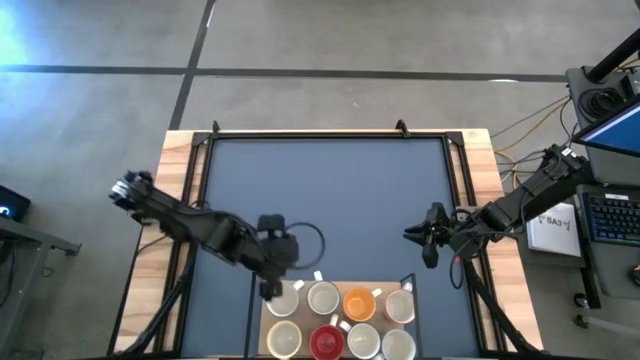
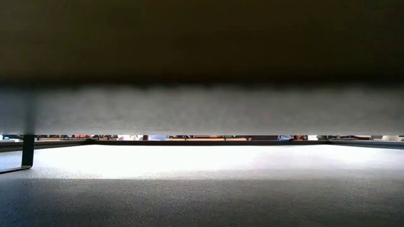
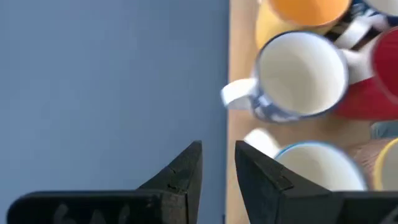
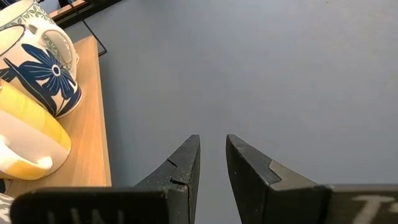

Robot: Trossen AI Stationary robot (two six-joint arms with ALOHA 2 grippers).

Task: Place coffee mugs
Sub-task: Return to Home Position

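Eight coffee mugs stand in two rows on a wooden board (image 1: 340, 290) at the table's near edge: mostly white, plus an orange mug (image 1: 360, 302), a red mug (image 1: 327, 342) and a pale yellow mug (image 1: 285, 338). My left gripper (image 1: 272, 285) is well above the board's far left corner, near the white corner mug (image 3: 317, 168). Its fingers are open by a narrow gap with nothing between them, and that mug's handle (image 3: 260, 140) lies below one fingertip. My right gripper (image 1: 425, 240) (image 4: 211, 155) hovers over the blue mat beyond the board's right end, narrowly open and empty.
A blue mat (image 1: 330, 200) covers the table inside a thin black frame (image 1: 330, 134), with open mat on the far side of the board. A blue-flowered mug (image 4: 43, 62) and a yellow mug (image 4: 25, 137) sit in the middle of the board's far row. The low view is mostly blocked by something dark.
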